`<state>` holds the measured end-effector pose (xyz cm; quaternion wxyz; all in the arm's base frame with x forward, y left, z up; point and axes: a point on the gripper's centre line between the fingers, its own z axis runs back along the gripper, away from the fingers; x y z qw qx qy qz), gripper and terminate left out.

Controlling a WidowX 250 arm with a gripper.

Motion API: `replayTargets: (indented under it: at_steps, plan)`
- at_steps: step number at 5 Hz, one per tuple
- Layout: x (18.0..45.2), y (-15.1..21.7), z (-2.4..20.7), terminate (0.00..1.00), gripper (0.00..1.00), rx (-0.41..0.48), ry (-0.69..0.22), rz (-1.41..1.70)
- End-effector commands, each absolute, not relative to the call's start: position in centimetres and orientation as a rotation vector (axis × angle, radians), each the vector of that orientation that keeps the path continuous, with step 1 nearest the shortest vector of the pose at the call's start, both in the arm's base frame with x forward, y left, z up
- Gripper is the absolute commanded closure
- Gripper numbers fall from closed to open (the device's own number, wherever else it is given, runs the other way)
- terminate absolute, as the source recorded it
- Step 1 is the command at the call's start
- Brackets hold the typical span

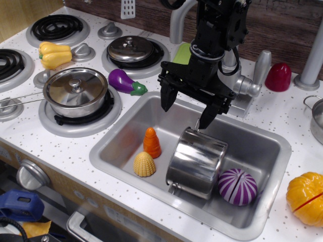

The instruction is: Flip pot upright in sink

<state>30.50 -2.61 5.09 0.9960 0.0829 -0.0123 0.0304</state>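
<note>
The pot lay tilted in the sink, beside a purple onion. The gripper hovered just above its raised end, jaws wide, one tip near the edge. Best move probably: grip that edge and lever gently, avoiding slip.

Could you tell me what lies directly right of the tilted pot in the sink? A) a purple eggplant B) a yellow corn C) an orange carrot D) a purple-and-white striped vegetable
D: the purple-and-white striped vegetable rests against the right side of the pot in the sink.
</note>
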Motion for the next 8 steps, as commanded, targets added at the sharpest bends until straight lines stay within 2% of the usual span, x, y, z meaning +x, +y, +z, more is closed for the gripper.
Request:
replayTargets:
  at_steps: [1, 2, 3, 5, 8]
  plan:
    - [30.5, -2.6, 5.1, 0.00, 0.00, 0.166, -0.025, 0.061]
    - [30.6, -2.0, 5.5, 0.00, 0.00, -0.020, -0.017, 0.098]
    - [30.7, -1.6, 5.6, 0.00, 0.00, -0.152, -0.017, 0.126]
    - [30.6, -1.5, 4.7, 0.00, 0.00, -0.351, -0.057, 0.194]
    - [30.2, -2.4, 2.7, 0.00, 0.00, -0.573, -0.113, 0.241]
